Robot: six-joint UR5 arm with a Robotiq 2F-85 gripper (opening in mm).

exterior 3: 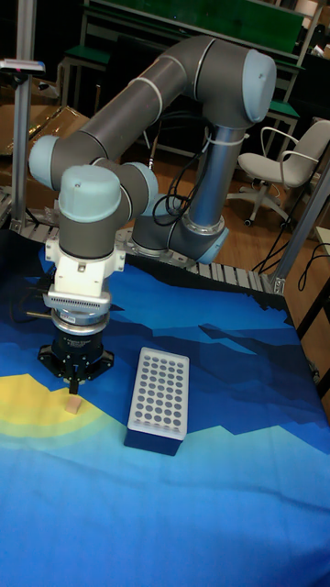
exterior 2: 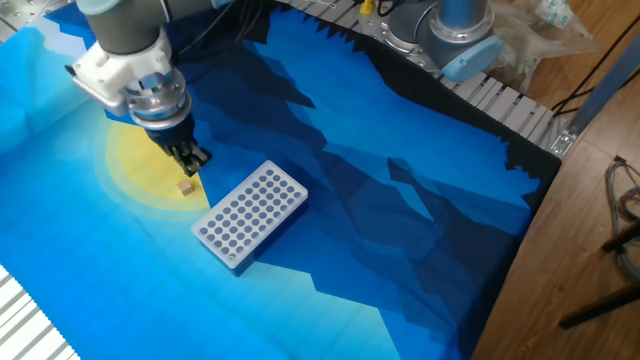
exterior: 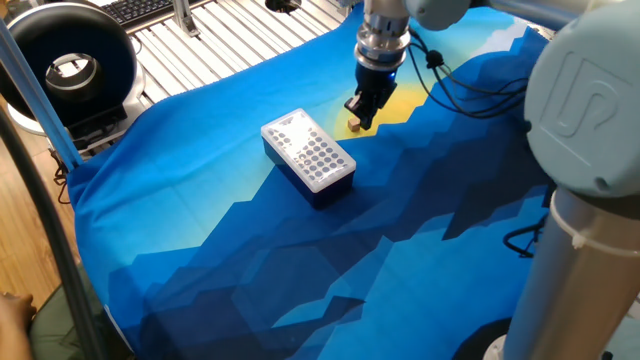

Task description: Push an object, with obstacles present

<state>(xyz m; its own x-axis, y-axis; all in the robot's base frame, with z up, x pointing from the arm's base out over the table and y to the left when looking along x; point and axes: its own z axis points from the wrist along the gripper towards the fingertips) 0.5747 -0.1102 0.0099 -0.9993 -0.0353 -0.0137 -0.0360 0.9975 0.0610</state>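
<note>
The object, a tiny tan cube (exterior: 354,127) (exterior 2: 186,187) (exterior 3: 71,404), lies on the yellow patch of the blue cloth. My gripper (exterior: 359,111) (exterior 2: 191,164) (exterior 3: 74,389) points straight down with its fingers shut together and nothing held, its tips just above and behind the cube. Whether they touch it I cannot tell. The obstacle, a box with dark blue sides and a white holed top (exterior: 308,152) (exterior 2: 250,214) (exterior 3: 158,396), lies a short way beside the cube.
The blue cloth (exterior: 250,260) covers the table over a slatted metal top (exterior: 230,35). A black round device (exterior: 65,60) sits at the far left corner. Black cables (exterior: 470,90) trail near the arm. The robot base (exterior 2: 450,30) stands at the table's edge.
</note>
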